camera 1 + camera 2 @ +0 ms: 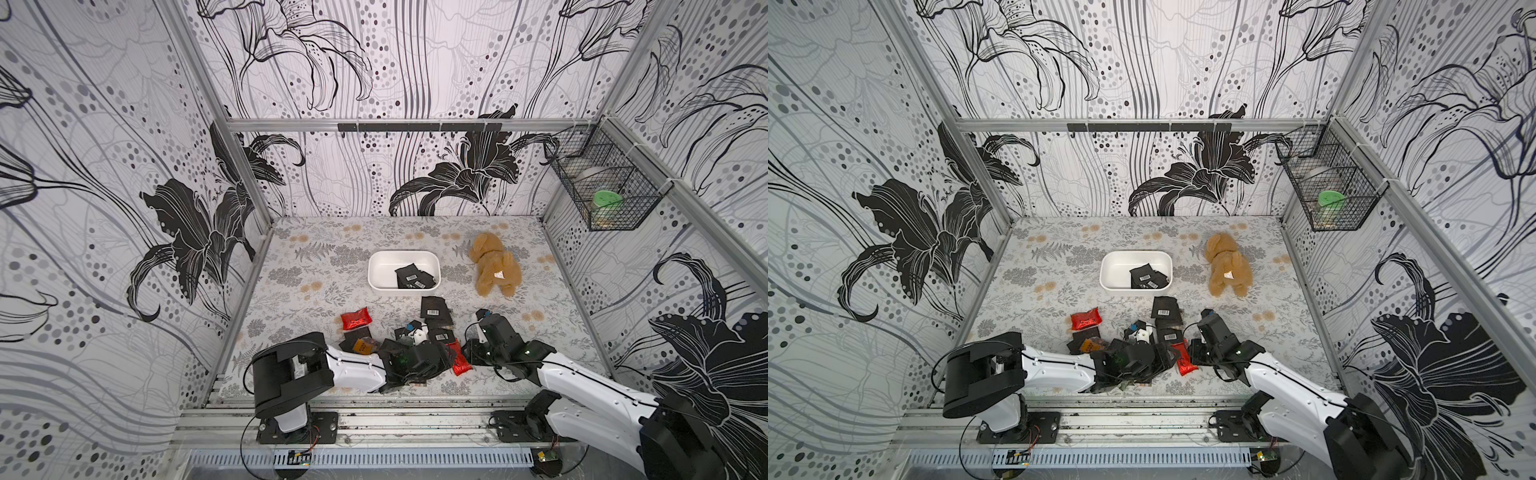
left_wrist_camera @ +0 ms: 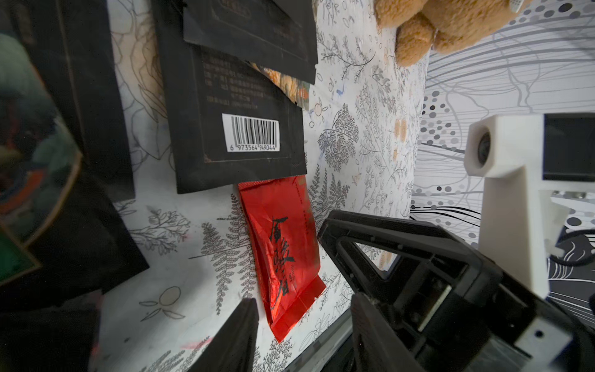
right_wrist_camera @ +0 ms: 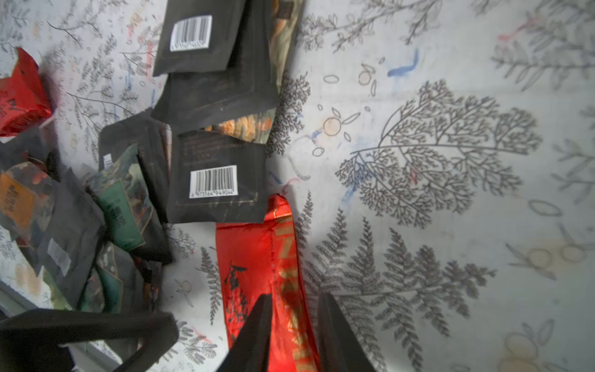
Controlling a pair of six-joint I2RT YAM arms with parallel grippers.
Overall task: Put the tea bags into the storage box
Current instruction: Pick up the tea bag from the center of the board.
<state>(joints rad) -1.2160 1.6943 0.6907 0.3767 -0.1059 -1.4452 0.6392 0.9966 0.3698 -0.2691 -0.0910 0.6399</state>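
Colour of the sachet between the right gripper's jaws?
Shiny red foil tea sachet, black characters printed. Best in the right wrist view.

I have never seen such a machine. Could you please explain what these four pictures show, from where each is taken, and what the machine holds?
It is a robot with two arms fixed at the near edge of a table; each arm ends in a two-finger gripper. Two pictures look down on the whole scene, nearly alike. The other two come from cameras on the wrists, very close to the table. On the table are a white storage box with a few black tea bags inside, a tan plush toy, and a loose pile of tea bags outside it. Both grippers reach toward one red tea bag. The left gripper is open. The right gripper has its fingers at the bag's edge; whether it already pinches, I cannot tell.
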